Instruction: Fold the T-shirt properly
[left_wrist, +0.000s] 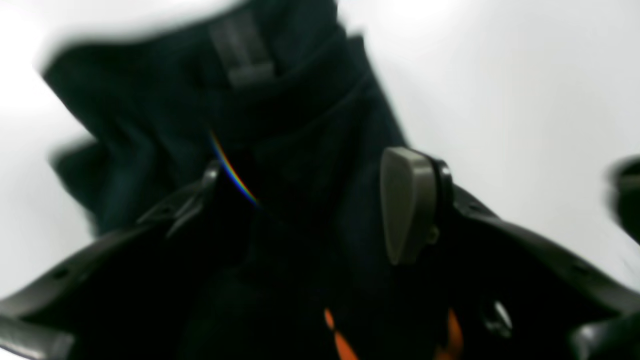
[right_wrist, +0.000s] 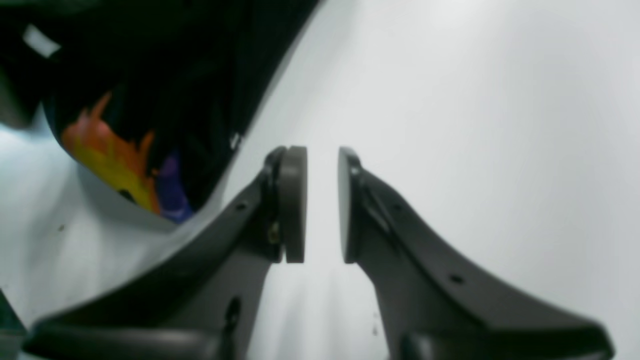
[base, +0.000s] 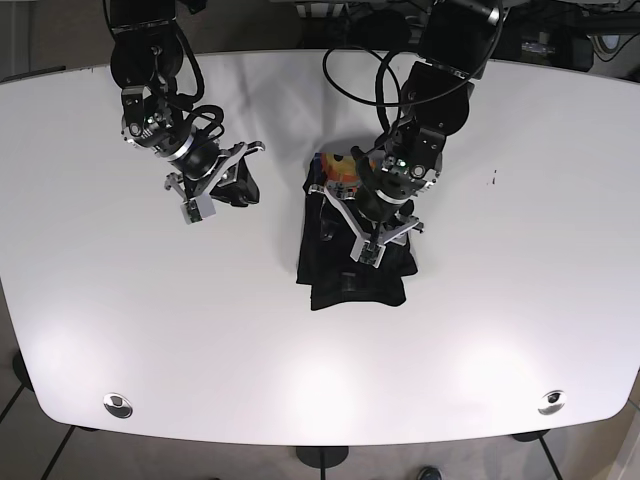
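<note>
Right gripper (right_wrist: 322, 205) jaws parted; left gripper (left_wrist: 310, 200) blurred.

White oval worktop (base: 150, 330) fills frame, glossy, soft light patches. Dark tiled floor (base: 20, 420) at lower corners. Cables, clutter along top edge.

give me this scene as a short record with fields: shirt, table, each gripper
shirt: black T-shirt, folded into a compact bundle near the table's centre, an orange print showing at its far end
table: white table
left gripper: left gripper over the shirt, fabric between its fingers; whether it grips is unclear
right gripper: right gripper open with a narrow gap, nothing between the pads, off to the side of the shirt
</note>
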